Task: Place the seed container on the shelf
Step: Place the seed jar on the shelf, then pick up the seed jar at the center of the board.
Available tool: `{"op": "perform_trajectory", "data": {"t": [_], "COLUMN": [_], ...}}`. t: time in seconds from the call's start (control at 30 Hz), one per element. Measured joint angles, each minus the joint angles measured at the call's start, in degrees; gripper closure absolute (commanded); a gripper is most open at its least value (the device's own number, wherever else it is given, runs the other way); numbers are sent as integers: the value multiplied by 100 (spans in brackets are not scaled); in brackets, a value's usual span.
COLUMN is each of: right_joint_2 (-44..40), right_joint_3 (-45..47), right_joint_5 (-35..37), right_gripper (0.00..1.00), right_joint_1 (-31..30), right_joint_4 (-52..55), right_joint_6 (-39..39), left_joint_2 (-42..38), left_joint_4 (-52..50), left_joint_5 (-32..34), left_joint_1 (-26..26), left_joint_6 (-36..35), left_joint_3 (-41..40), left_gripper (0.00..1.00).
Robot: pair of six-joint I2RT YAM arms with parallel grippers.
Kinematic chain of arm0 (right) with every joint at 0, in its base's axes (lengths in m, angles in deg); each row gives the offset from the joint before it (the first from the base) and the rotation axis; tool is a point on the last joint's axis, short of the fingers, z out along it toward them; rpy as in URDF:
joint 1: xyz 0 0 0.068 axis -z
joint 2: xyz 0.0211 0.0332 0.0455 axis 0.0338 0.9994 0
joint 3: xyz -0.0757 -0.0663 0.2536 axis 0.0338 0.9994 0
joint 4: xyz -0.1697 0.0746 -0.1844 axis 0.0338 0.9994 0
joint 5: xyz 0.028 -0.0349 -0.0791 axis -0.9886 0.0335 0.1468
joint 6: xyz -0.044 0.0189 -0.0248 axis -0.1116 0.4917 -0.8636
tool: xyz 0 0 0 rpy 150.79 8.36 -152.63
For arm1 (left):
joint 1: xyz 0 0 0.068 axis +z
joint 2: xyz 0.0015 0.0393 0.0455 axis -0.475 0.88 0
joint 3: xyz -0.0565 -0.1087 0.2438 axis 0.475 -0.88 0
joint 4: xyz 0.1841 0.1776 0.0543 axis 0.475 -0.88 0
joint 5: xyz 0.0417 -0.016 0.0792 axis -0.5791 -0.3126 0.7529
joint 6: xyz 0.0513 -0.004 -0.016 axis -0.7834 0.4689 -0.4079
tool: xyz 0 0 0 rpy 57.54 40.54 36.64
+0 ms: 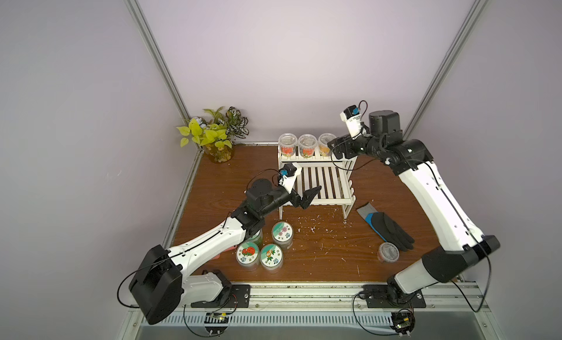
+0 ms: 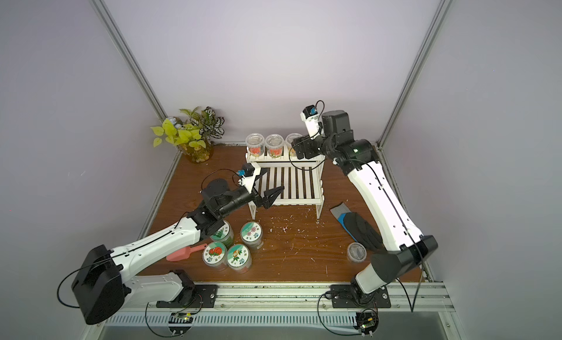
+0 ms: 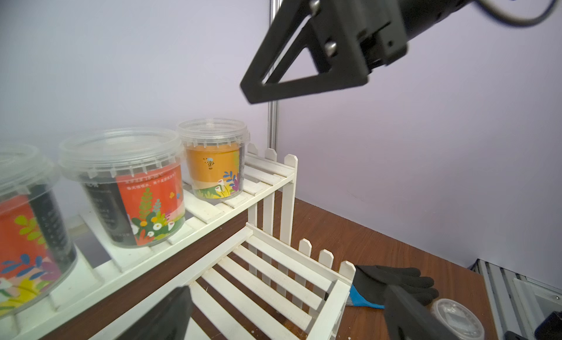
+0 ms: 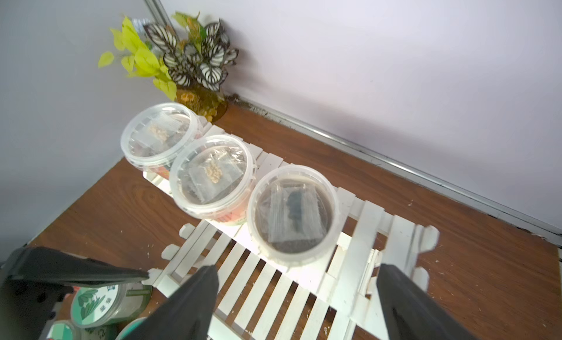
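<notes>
Plastic, clear and thin-walled, with a snap lid: that's the seed container. There's a paper label inside and a small packet lying on something dark, maybe soil. It probably isn't heavy, but the wall looks slick and would likely flex under a hard squeeze. The best hold looks like across the body just under the lid rim, where the lip would stop it sliding down.

It stands upright toward the 3 o'clock end of the upper tier of the shelf, last in a row with two other tubs and just beside its neighbour. The right gripper sits close on its 3 o'clock side, fingers spread wide with nothing in them. The left gripper is over the lower tier's 9 o'clock edge, also wide and empty.

For room, the lower tier is bare slats, while the upper tier has a few free past the tub, at its 3 o'clock end. The picket posts about a tub's width away could snag a finger, so backing out toward 6 o'clock seems cleanest. One spare tub stands on the table at 5 o'clock of the shelf, next to a black glove. It's well apart from the green-lidded jars at 7 o'clock.
</notes>
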Motion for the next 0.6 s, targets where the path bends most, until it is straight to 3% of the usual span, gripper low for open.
{"op": "perform_trajectory", "data": {"t": [0.27, 0.47, 0.6], "right_joint_2": [-2538, -3510, -3748], "right_joint_3": [2658, 4505, 5563], "right_joint_5": [1261, 2430, 2756], "right_gripper": [6, 2, 1], "right_joint_1": [0, 2, 9], "right_joint_4": [-507, 61, 518], "right_joint_6": [990, 2367, 3609], "left_joint_2": [2, 35, 297], "left_joint_4": [208, 374, 634], "left_joint_5": [-577, -809, -966], "left_joint_1": [-2, -304, -590], "left_joint_6": [404, 651, 782], "left_joint_3": [-151, -667, -673], "left_gripper": [1, 1, 0]}}
